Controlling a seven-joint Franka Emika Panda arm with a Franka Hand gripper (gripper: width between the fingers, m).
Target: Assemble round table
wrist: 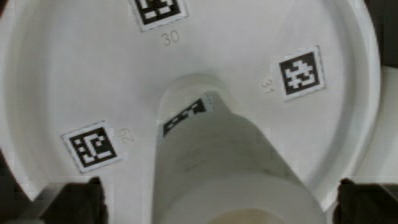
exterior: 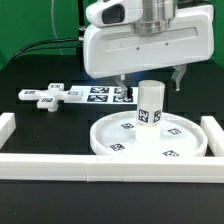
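— White plastic short thick post stands upright mid large round rimmed white disc. Seated?
— Can't tell, joint's hidden. Claw spread wide either side of post top, holding nothing. Next, prob. close & twist. Small white cross-shaped piece waits on black surface, exterior view's left.

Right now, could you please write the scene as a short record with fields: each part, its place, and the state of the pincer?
disc: large round rimmed white plastic disc, flat on the black table
post: short thick white cylindrical post, upright at the disc's middle
cross: small white cross-shaped plastic piece, loose at the exterior view's left, apart from the disc
pincer: pincer open, above the disc, one finger each side of the post's top
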